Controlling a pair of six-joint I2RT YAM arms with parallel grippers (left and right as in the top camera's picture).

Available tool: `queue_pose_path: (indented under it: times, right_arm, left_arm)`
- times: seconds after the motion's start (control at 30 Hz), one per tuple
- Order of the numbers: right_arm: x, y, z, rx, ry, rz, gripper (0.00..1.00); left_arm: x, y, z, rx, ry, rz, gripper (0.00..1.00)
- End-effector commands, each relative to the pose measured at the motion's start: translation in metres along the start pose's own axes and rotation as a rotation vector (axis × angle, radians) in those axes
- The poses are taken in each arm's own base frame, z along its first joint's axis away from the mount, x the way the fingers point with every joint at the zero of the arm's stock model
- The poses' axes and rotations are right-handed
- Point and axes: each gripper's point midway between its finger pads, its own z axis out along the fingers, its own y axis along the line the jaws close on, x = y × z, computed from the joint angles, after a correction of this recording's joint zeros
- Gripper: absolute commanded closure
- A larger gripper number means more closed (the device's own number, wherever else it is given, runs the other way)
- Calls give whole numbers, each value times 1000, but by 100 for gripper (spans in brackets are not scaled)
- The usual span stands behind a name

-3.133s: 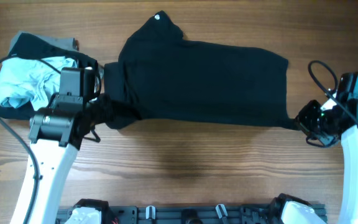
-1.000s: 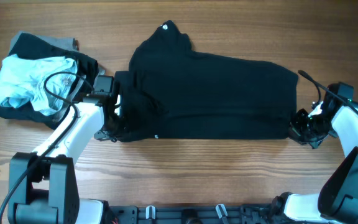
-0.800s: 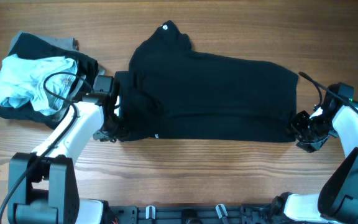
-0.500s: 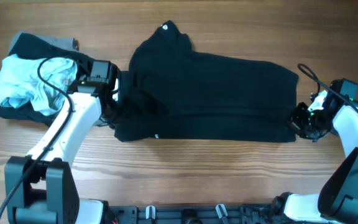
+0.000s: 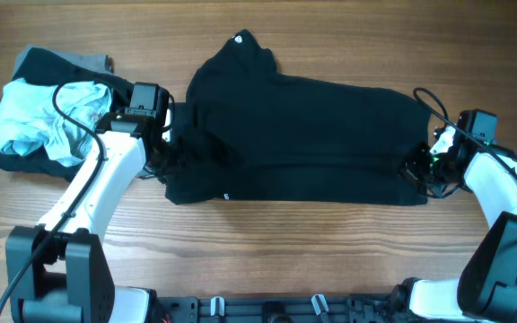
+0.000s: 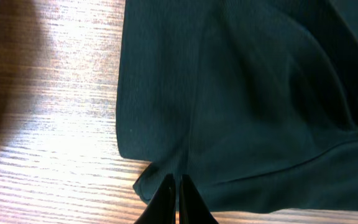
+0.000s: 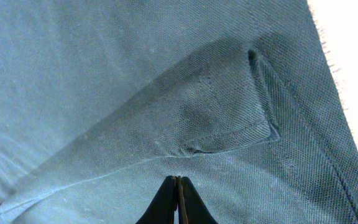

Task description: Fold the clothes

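Black garment (image 5: 303, 135): we see it flat on the wooden worktop (image 5: 267, 247), long axis left–right, tagged peak toward the far edge.
Left gripper (image 6: 173, 186): pressed together at its left hem.
Right gripper (image 7: 176, 183): pressed together at its right edge.

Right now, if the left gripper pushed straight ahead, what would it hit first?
The black garment: the left gripper, tips shut, sits at its edge pointing down at the cloth, though depth is unclear.

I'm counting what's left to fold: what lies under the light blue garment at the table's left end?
A black garment spreads beneath the light blue garment, with a grey edge peeking out. Anything else underneath is covered.
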Motion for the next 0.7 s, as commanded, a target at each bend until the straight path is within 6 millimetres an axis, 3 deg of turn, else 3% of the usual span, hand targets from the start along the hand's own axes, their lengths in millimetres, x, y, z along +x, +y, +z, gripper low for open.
queue_pose_path:
  times: [0.0, 0.13, 0.23, 0.33, 0.4, 0.47, 0.57, 0.63, 0.67]
  right_arm:
    - [5, -8, 15, 27, 35, 45, 96]
    - [6, -6, 22, 13, 52, 1, 96]
    - [-18, 4, 22, -25, -42, -36, 96]
    - [-58, 45, 12, -213, -199, -132, 92]
    - [-65, 70, 0, -323, -216, -178, 92]
    - [-65, 80, -14, -344, -215, -227, 92]
    - [-46, 70, -24, -274, -156, -262, 95]
    - [-24, 45, -17, -162, -60, -195, 96]
    - [-6, 22, -9, -58, 8, -154, 96]
  left_arm:
    - [-10, 0, -2, -5, -29, 5, 96]
    - [-13, -1, -2, -2, -40, 5, 96]
    - [-15, -2, -3, 0, -48, 5, 96]
    - [-16, -2, -3, 2, -55, 5, 96]
    - [-16, -2, -3, 2, -54, 5, 96]
    - [-16, -2, -3, 2, -54, 5, 96]
    - [-16, -2, -3, 2, -53, 6, 96]
    - [-16, -2, -3, 2, -54, 6, 96]
    - [-16, -2, -3, 2, -54, 6, 96]
